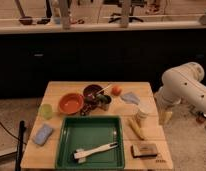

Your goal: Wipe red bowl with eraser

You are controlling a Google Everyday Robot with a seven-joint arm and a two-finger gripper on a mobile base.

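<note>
The red bowl (71,103) sits upright on the left-middle of the wooden table (56,92), with nothing visible inside. The eraser (144,150), pale on top with a dark base, lies flat near the table's front right corner. My white arm (183,85) reaches in from the right. Its gripper (167,116) hangs just past the table's right edge, pointing down. It is well to the right of the bowl and behind the eraser, touching neither.
A green tray (90,141) at the front holds a white long-handled brush (96,150). A light-blue sponge (43,133), green cup (45,110), dark maroon bowl (92,91), orange fruit (116,90), grey cloth (130,98), white jar (142,114) and yellow item (136,128) crowd the table.
</note>
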